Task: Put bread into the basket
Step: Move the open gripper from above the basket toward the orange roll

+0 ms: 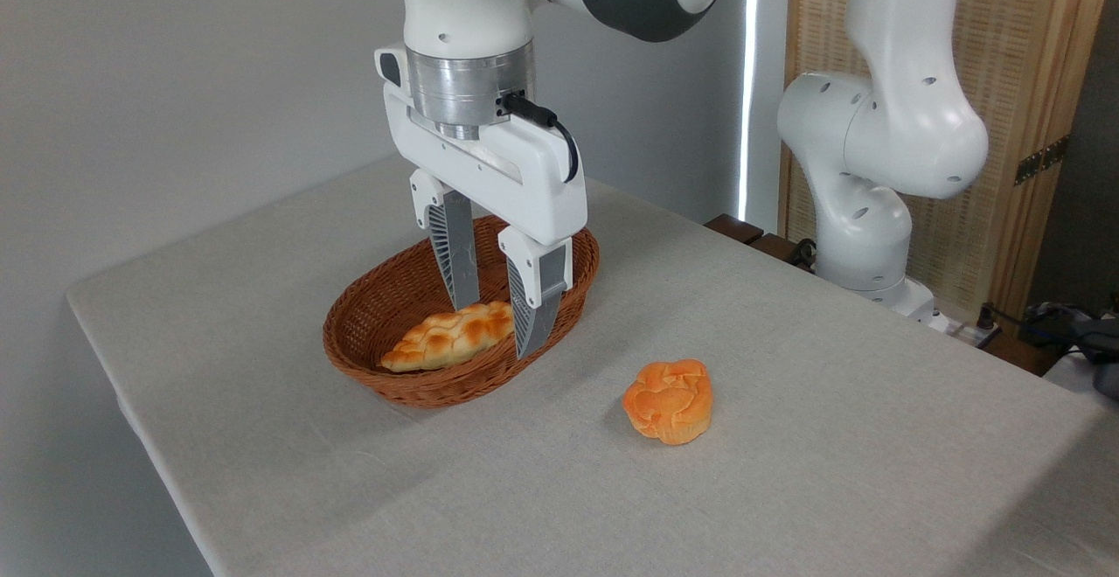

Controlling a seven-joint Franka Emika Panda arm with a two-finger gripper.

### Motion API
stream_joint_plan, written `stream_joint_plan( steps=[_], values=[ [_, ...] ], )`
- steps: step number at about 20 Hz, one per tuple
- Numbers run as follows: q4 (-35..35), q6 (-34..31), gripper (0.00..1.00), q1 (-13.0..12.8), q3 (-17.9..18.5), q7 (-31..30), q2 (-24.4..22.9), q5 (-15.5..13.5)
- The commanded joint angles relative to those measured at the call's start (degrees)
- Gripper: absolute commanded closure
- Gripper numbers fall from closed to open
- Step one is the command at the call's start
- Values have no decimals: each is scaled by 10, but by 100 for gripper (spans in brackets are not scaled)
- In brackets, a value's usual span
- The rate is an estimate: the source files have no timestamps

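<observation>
Camera: one bun (669,400); one loaf (450,336); one basket (367,358)

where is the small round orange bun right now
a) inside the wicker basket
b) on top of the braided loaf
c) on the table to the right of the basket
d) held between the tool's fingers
c: the bun sits on the table, apart from the basket, which holds only the braided loaf; the tool hangs open over the basket.

Braided loaf (450,336), grey table (787,472)
</observation>
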Motion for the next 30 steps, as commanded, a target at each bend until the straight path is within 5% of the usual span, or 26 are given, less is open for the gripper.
stream_joint_plan(
  steps=[1,12,23,30],
  values=[
    [93,-159,0,3,-17,93,-6,-5],
    [94,-161,0,4,37,99,-1,-10],
    [85,-113,0,2,33,106,22,-10],
    [36,-81,0,3,36,182,17,-6]
  ],
)
